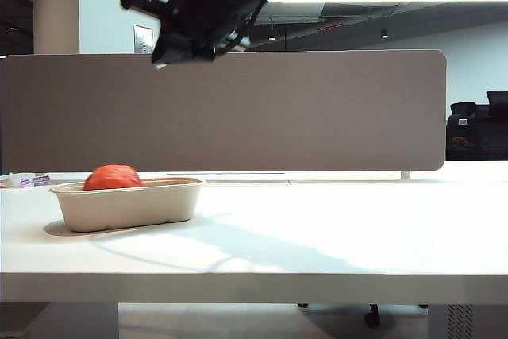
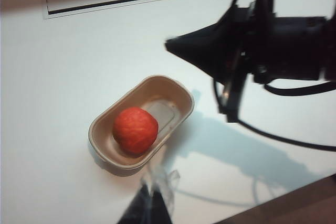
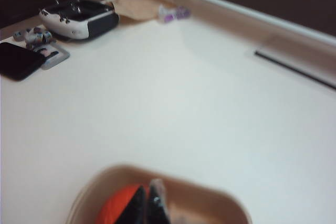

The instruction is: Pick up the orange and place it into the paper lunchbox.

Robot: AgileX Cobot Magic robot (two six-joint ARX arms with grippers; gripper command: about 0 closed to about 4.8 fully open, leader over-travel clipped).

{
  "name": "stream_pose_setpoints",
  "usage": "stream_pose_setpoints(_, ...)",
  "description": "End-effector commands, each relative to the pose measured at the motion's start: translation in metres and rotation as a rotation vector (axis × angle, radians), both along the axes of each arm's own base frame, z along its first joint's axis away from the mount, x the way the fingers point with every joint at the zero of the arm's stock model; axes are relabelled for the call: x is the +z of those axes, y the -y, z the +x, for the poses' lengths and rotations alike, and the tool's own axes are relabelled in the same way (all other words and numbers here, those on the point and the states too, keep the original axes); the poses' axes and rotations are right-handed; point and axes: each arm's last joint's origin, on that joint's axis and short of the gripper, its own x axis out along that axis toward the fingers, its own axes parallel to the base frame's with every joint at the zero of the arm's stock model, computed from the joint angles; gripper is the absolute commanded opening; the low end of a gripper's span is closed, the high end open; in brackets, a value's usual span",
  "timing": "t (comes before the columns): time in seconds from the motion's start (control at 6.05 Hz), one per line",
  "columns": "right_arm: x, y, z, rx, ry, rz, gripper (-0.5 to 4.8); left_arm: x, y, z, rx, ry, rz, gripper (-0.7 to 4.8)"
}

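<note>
We see a white tabletop (image 1: 333, 228) w/ a grey divider panel (image 1: 238, 109) behind it. At about 9 o'clock in the exterior view sits the shallow oblong beige pulp-paper lunchbox (image 1: 127, 204). The round reddish-orange orange (image 1: 113, 177) rests inside it, toward the tray's 9 o'clock end, its top showing above the rim.

The left wrist view looks down on the same lunchbox (image 2: 181, 98) and orange (image 2: 135, 129): the fruit lies in one end of the tray, the other end bare. Nothing is gripping it.

The right gripper (image 3: 147, 203) hangs above the tray; in its own wrist view the fingertips meet in a dark point, jaws pressed together w/ nothing between them, and the orange (image 3: 118, 208) and lunchbox rim (image 3: 210, 190) sit below. In the exterior view the black right arm (image 1: 210, 5) is up at 12 o'clock, well above the table, and the left wrist view shows it at 2 o'clock, clear of the tray.

The left gripper (image 2: 155, 195) shows at 6 o'clock in its wrist view, near the tray's edge but apart from it. Its pale fingers look close together & empty, approx. narrow; blur keeps us from being sure.

Our judgement: the placing step looks done, since the orange is in the lunchbox and free. What's left is the retreat. The next move calls for lifting the right arm away w/o brushing the tray rim, since the light paper tray would likely slide or tip if clipped.
</note>
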Motion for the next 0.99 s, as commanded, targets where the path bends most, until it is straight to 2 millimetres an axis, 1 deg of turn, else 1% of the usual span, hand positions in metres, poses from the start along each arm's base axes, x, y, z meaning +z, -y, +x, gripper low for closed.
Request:
stream_pose_setpoints(0.17, 0.02, 0.021, -0.023, 0.0, -0.134, -0.121, -0.05, 0.003, 0.0, 0.0, 0.002, 0.025, -0.006, -0.05)
stream_pose_setpoints(0.33, 0.028, 0.035, -0.038, -0.001, -0.222, -0.199, -0.06, 0.003, 0.0, 0.0, -0.001, 0.023, -0.007, -0.05)
stream_pose_setpoints(0.5, 0.032, 0.045, -0.049, -0.005, -0.282, -0.253, -0.05, 0.003, 0.0, 0.0, -0.001, 0.023, -0.007, -0.05)
stream_pose_setpoints(0.66, 0.035, 0.049, -0.053, -0.008, -0.299, -0.271, -0.05, 0.003, 0.0, 0.0, -0.001, 0.023, -0.007, -0.05)
stream_pose_setpoints(0.83, 0.043, 0.059, -0.062, -0.035, -0.317, -0.31, -0.06, 0.003, 0.0, 0.0, -0.001, 0.023, -0.007, -0.05)
stream_pose_setpoints(0.99, 0.08, 0.227, -0.231, -0.344, -0.033, -0.202, -0.05, -0.031, -0.001, -0.002, 0.013, 0.045, -0.044, -0.05)
